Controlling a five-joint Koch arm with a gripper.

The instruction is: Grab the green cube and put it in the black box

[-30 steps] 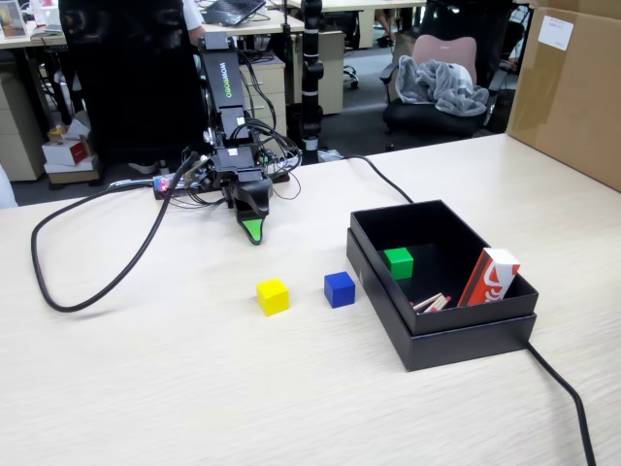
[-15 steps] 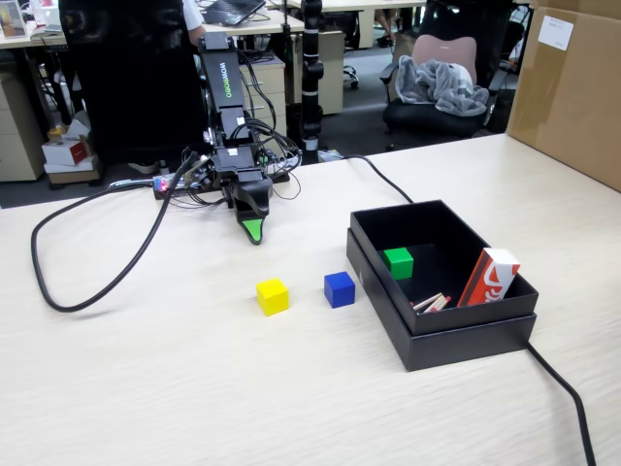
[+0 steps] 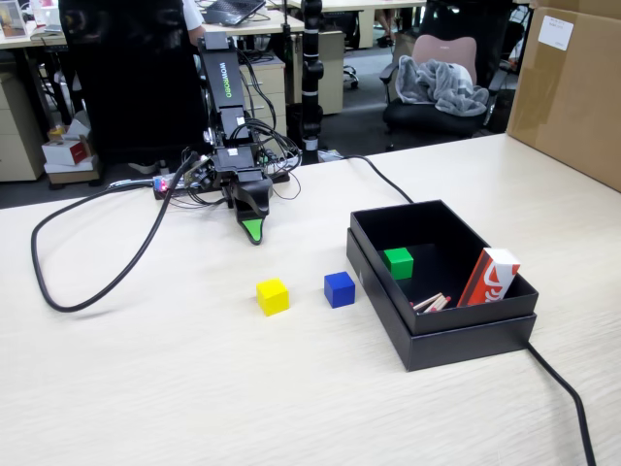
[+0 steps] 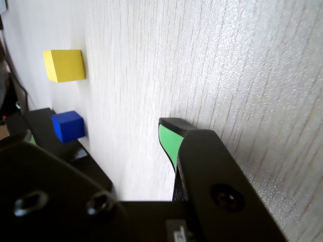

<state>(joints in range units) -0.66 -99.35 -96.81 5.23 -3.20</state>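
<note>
Arm: the Koch arm is folded low at the far side of the table point(image 3: 146, 388), with its gripper point(image 3: 253, 231) pointing down at the tabletop, well apart from all the cubes.
Jaws: only one green-tipped jaw shows in the fixed view, but the wrist view shows both jaws with a wide gap between them, so they are open.
Green cube: the green cube point(image 3: 398, 263) lies on the floor of the black box point(image 3: 456, 322), near the box's left wall in the fixed view, clear of the gripper.
Task status: judged from how things lie, the cube is already in the box and nothing is left to carry.
Other cubes: the yellow cube point(image 3: 273, 296) and the blue cube point(image 3: 339, 289) sit on the bare table, the blue one just beside the box's left wall; both also appear at the left of the wrist view.
Box contents: a red and white carton point(image 3: 488, 277) leans against the box's right end, with small sticks point(image 3: 430, 303) beside it.
Risk, wrong pick: a fresh reach could close on the yellow or blue cube, which lie between gripper and box.
Risk, collision: a reach into the box could catch its upright wall or topple the leaning carton.
Risk, cable: the black cable point(image 3: 82, 248) looping over the table could snag a sweeping arm.
Writing: light lettering runs along the arm's upper link point(image 3: 219, 78), too small to read surely; the carton's white marking is illegible.
</note>
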